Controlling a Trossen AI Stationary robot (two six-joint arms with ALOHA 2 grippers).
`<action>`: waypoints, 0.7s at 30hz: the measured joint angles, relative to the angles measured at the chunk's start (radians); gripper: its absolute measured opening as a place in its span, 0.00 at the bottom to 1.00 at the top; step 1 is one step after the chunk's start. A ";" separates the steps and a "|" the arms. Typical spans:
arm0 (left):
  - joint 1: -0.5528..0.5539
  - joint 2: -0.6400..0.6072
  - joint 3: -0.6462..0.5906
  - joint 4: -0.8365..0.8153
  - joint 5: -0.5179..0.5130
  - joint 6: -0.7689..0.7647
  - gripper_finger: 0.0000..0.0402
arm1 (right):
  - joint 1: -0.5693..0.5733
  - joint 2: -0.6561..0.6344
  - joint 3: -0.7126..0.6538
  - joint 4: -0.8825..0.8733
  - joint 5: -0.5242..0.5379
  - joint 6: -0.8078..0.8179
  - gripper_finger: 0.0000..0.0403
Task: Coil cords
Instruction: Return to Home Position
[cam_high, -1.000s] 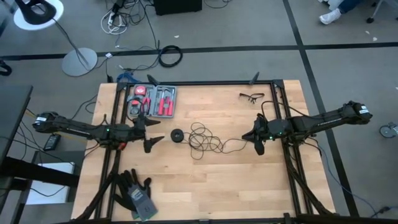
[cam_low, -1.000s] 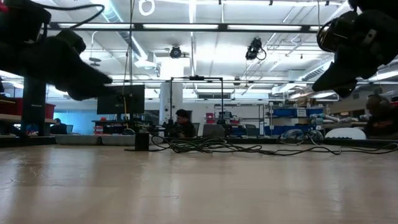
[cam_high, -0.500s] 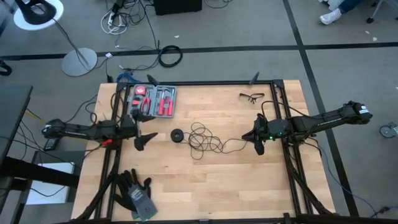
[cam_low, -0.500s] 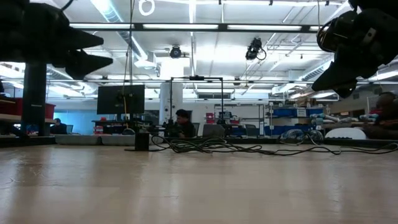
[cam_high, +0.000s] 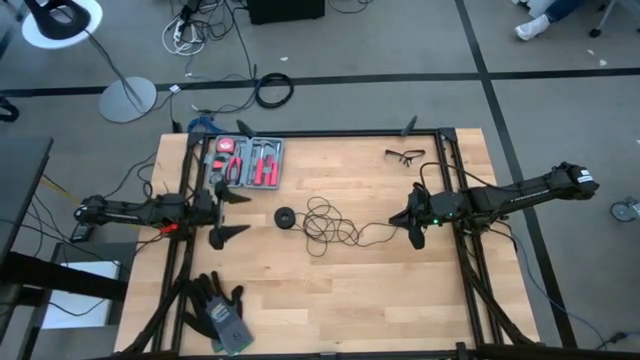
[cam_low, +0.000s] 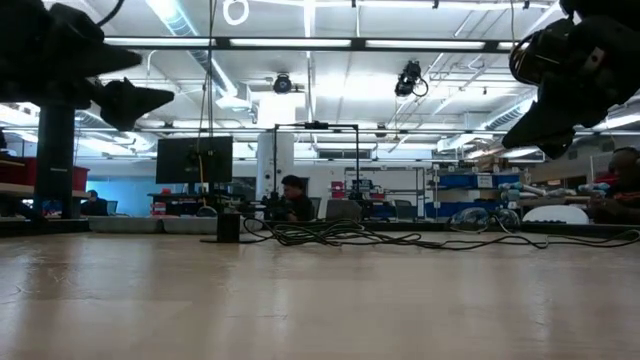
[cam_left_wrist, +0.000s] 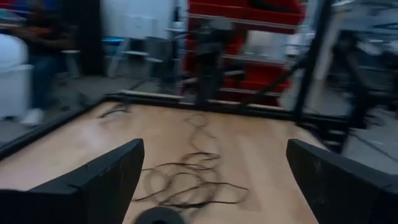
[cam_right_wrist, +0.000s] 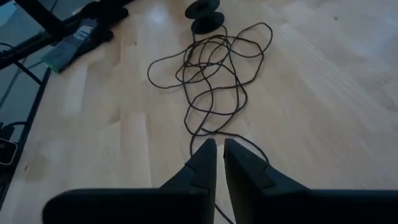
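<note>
The thin black cord (cam_high: 326, 222) lies in a loose tangle at the table's middle, and its round puck (cam_high: 286, 217) rests flat on the wood just left of it. One strand (cam_right_wrist: 199, 127) runs toward the right. My right gripper (cam_right_wrist: 217, 147) hangs shut above that strand, tilted downward, with nothing between its fingers. My left gripper (cam_high: 247, 213) hovers open and level over the table's left part, pointing at the puck (cam_left_wrist: 161, 216) and the tangle (cam_left_wrist: 186, 186), and touches nothing.
A grey tool case (cam_high: 246, 162) sits at the far left. Safety glasses (cam_high: 405, 155) lie at the far right, and dark gloves (cam_high: 218, 310) at the near left corner. Black frame rails (cam_high: 452, 180) run along both sides of the table.
My left gripper has drawn back toward the table's left edge and risen, tipping up from a downward slant to level. It has stayed open. The cord and puck have not moved.
</note>
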 joint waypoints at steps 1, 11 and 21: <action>0.000 0.000 0.000 0.000 0.028 0.000 1.00 | 0.000 0.002 0.000 0.002 0.000 0.000 0.08; 0.000 0.002 -0.001 -0.015 0.044 0.000 1.00 | 0.000 0.010 0.001 0.005 0.000 -0.006 0.08; 0.000 0.002 -0.001 0.034 0.043 0.001 1.00 | 0.000 0.010 0.001 0.005 0.000 -0.005 0.08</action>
